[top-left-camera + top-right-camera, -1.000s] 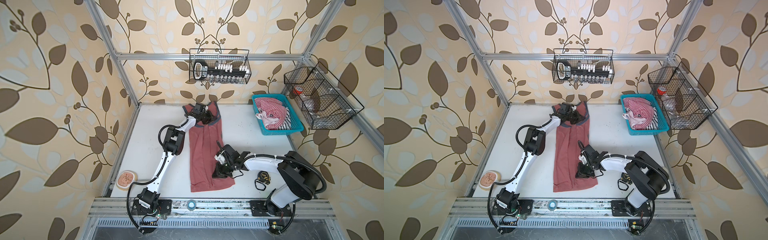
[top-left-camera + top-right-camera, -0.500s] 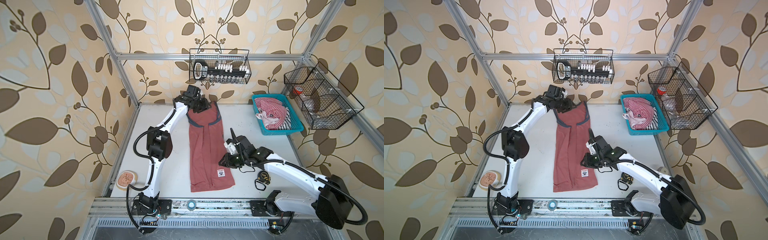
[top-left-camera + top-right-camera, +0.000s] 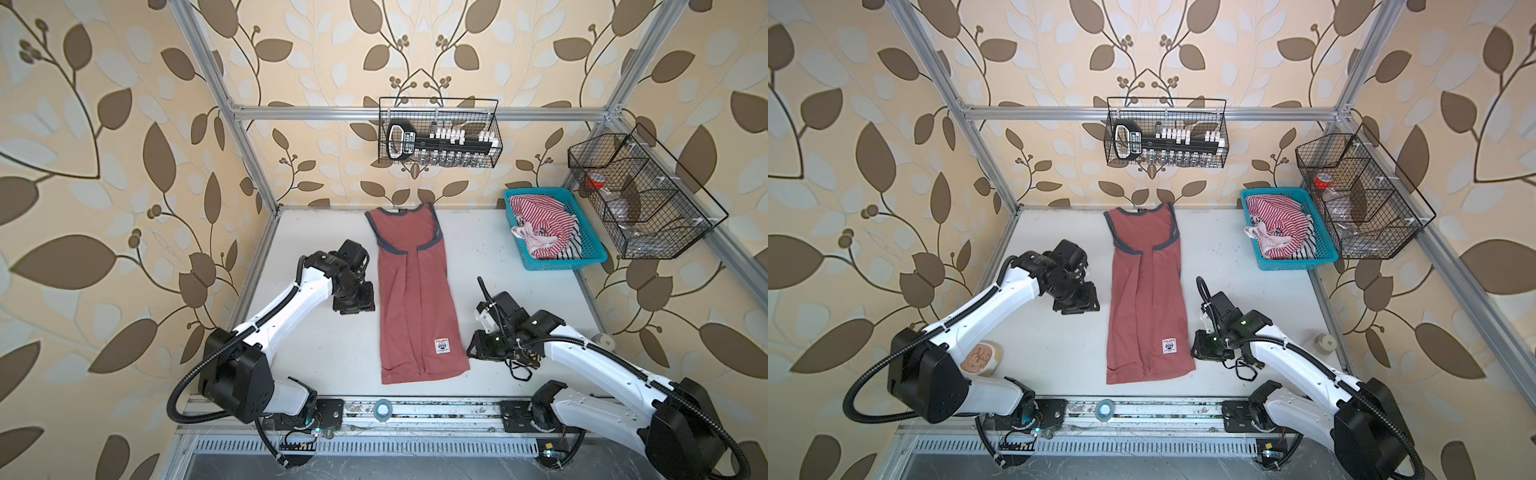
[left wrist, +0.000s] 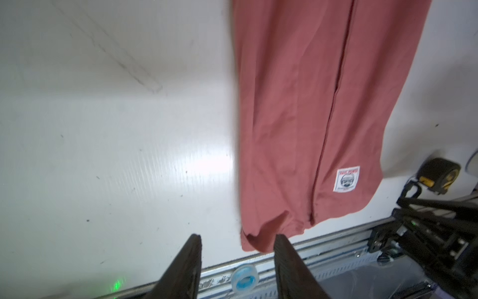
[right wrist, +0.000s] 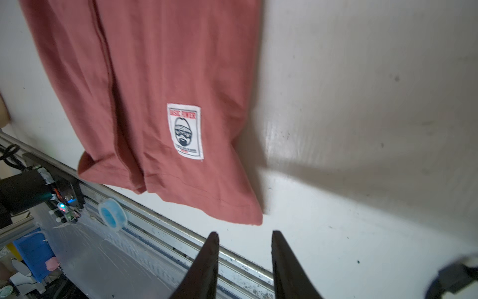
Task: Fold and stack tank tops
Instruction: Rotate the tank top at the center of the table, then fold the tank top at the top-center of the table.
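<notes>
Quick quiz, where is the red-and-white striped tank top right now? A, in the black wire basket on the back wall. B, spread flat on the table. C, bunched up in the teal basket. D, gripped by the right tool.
C: the striped tank top lies crumpled inside the teal basket, while only the dusty red tank top is spread on the table.

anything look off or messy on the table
The dusty red tank top is folded lengthwise, but its hem is bunched and uneven at one corner. The striped tank top sits crumpled in the teal basket, not yet folded. Nothing looks spilled or damaged.
</notes>
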You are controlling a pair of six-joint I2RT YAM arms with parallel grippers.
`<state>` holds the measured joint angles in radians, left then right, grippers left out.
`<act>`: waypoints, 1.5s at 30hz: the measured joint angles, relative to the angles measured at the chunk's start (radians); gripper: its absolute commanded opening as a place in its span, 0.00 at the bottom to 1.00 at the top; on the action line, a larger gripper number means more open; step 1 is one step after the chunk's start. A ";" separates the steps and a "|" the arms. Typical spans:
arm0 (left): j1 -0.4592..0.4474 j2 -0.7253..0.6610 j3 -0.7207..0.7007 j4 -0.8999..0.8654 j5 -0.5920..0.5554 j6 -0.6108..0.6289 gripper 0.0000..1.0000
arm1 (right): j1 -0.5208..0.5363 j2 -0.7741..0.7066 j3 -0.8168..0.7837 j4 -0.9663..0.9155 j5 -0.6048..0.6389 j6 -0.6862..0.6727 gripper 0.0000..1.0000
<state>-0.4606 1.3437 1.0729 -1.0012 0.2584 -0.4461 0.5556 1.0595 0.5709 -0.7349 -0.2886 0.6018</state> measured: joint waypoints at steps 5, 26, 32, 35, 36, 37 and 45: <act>-0.093 -0.038 -0.163 0.080 0.066 -0.073 0.49 | 0.015 -0.001 -0.045 0.028 -0.008 0.000 0.38; -0.315 0.008 -0.441 0.465 0.162 -0.357 0.56 | 0.054 0.092 -0.108 0.249 -0.060 0.009 0.40; -0.352 0.008 -0.471 0.522 0.182 -0.420 0.57 | 0.072 0.094 -0.132 0.286 -0.074 0.023 0.38; -0.365 0.010 -0.473 0.542 0.184 -0.430 0.55 | 0.076 0.094 -0.137 0.298 -0.079 0.031 0.35; -0.370 0.010 -0.476 0.550 0.185 -0.442 0.53 | 0.078 0.094 -0.139 0.301 -0.079 0.032 0.33; -0.372 0.010 -0.479 0.559 0.186 -0.450 0.52 | 0.079 0.094 -0.141 0.304 -0.080 0.035 0.31; -0.385 0.004 -0.504 0.578 0.167 -0.503 0.18 | 0.098 0.090 -0.155 0.314 -0.085 0.052 0.04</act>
<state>-0.8455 1.3476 0.5686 -0.4236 0.4259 -0.9493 0.6540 1.1500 0.4156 -0.4206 -0.3740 0.6540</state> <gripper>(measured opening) 0.258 0.085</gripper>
